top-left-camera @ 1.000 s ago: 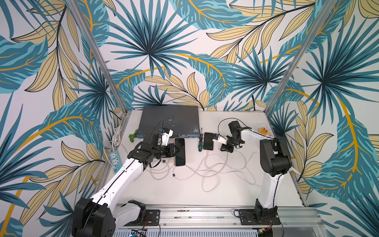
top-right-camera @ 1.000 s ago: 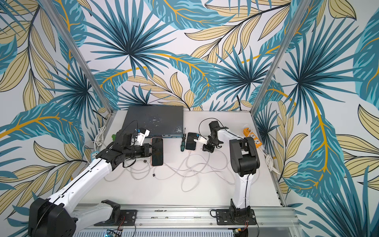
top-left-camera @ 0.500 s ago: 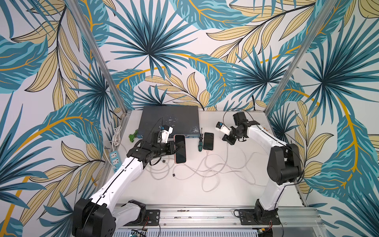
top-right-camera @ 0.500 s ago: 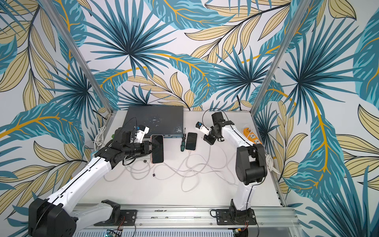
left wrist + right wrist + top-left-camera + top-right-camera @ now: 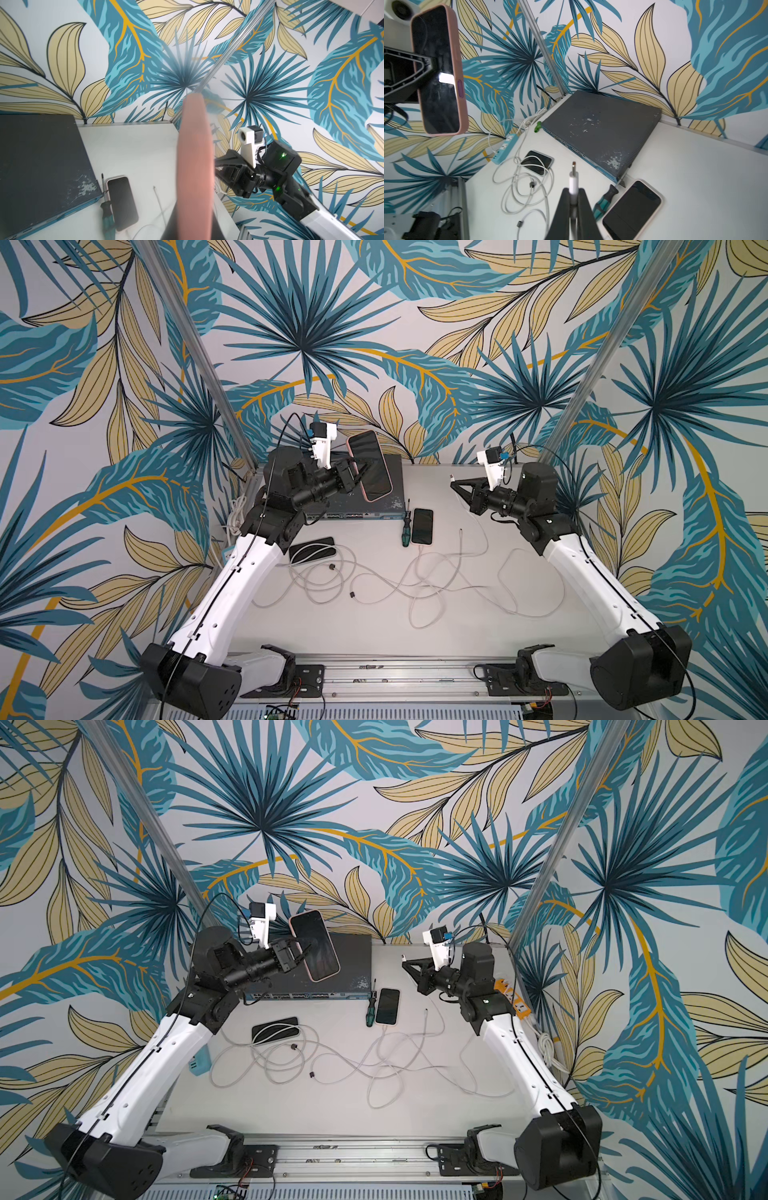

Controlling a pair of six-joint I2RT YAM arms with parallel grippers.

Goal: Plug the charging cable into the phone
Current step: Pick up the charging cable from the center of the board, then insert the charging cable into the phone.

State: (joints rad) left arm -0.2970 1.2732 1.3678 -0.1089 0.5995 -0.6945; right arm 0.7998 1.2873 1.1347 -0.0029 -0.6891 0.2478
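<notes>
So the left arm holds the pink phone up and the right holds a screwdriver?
No: the right fingers grip the cable plug, as the right wrist view shows; the screwdriver lies on the table. The left fingers do hold the pink phone.

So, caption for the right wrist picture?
Right end effector grips the white cable plug; pink phone held up beyond.

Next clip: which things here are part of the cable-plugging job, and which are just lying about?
In the job: pink-cased phone, held up by the left pincer; cable plug, in the right pincer.
Lying about: light-cased phone, screwdriver, third phone under cables, dark network box, power strip, loose cables.
</notes>
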